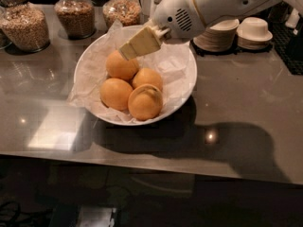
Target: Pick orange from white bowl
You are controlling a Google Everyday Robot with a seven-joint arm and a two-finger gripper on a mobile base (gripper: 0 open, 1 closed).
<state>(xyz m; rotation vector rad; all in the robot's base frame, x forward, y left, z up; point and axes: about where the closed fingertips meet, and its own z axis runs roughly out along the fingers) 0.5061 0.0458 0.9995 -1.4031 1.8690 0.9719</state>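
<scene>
The gripper (141,42) hangs over the far side of the white bowl (187,86), just above the farthest orange of the pile (122,65). It carries nothing, and I cannot tell whether it is released or clenched. The orange (145,101) to be picked lies nearer and slightly to the right, on the bowl's near side, touching its neighbours on crumpled paper (173,70). Being round, it has no long axis. The bowl sits on a glossy grey table (246,89), with jars (75,15) at the far left and stacked bowls (254,30) at the far right.

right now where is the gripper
In the camera view the gripper is at upper centre, over the back of the white bowl, its tip right by the rearmost orange.
</scene>
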